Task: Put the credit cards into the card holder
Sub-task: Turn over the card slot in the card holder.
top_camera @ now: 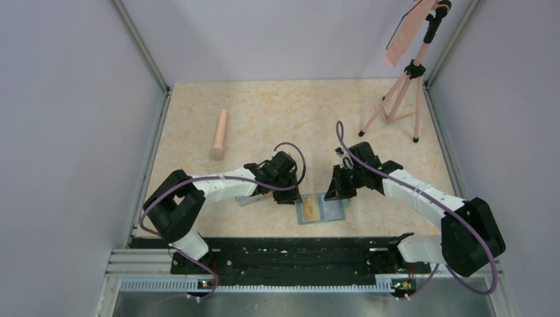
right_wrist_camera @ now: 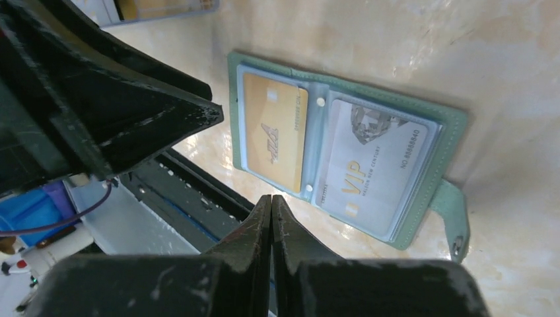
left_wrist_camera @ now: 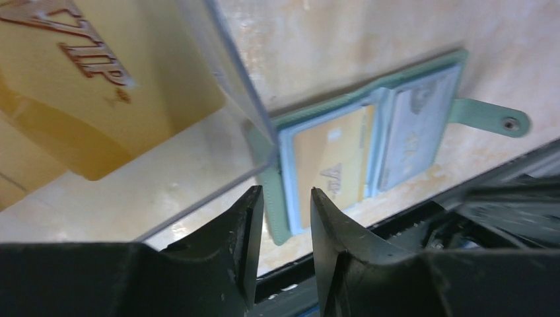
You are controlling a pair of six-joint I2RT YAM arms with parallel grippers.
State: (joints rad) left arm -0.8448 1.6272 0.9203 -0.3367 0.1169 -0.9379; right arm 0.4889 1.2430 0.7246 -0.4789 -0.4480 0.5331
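The left claw has its two fingers apart with nothing between them; it hangs just beside the clear box, and yellow cards sit inside that box; next comes the green card holder, lying open and flat on the table; one yellow card and one pale card are in its pockets; the right claw is pinched together and empty, close by; I think the job is partly done, because the box cards must go in too.

Matt, grained green card holder; glossy see-through pocket pages; smooth plastic credit cards; glossy marble-patterned tabletop.
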